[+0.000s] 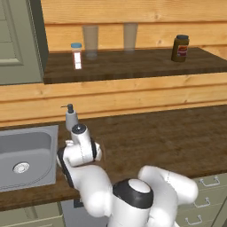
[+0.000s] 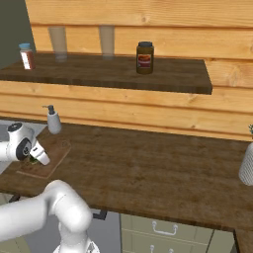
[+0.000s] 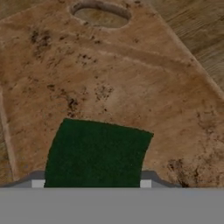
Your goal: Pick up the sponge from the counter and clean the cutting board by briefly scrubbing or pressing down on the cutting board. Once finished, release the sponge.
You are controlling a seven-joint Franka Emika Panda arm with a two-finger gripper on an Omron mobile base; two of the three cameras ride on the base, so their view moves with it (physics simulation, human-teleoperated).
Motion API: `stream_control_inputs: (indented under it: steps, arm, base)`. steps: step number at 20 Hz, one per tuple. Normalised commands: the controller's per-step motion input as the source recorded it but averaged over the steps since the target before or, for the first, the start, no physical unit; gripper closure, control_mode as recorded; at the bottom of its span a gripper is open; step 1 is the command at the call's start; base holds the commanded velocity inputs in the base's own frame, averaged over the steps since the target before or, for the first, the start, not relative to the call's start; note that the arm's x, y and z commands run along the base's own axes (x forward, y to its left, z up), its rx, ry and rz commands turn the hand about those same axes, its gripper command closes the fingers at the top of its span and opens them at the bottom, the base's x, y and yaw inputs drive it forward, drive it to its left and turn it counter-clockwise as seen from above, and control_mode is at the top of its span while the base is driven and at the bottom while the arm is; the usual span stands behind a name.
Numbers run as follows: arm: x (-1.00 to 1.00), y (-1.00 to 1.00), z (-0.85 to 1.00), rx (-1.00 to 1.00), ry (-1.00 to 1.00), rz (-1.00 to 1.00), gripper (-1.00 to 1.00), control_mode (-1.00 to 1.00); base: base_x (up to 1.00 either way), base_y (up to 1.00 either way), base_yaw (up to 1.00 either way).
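The claw holds the sponge between its two fingers, dark green face toward the hand camera, directly over the stained surface of the cutting board. The board's handle end, with its oval hole, points away from the sponge in the hand view. In the right base view the cutting board lies on the table near its left end, beside the sink, with the soap dispenser just behind it toward the wall. Whether the sponge touches the board cannot be told. On the shelf above stand a dark jar, two glasses and a small bottle.
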Motion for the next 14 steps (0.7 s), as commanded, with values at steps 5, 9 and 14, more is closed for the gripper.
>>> stream_control_inputs:
  steps: [5, 9, 14]
  arm:
    - [-0.79, 0.00, -0.23, -0.03, 0.12, 0.01, 1.00, -1.00]
    - [-0.79, -0.14, -0.27, -0.06, 0.00, 0.00, 1.00, -1.00]
    - [-0.45, -0.48, -0.20, -0.05, 0.00, 0.00, 1.00, -1.00]
  base:
    - [0.00, 0.00, 0.00]
    - [0.00, 0.00, 0.00]
    - [0.00, 0.00, 0.00]
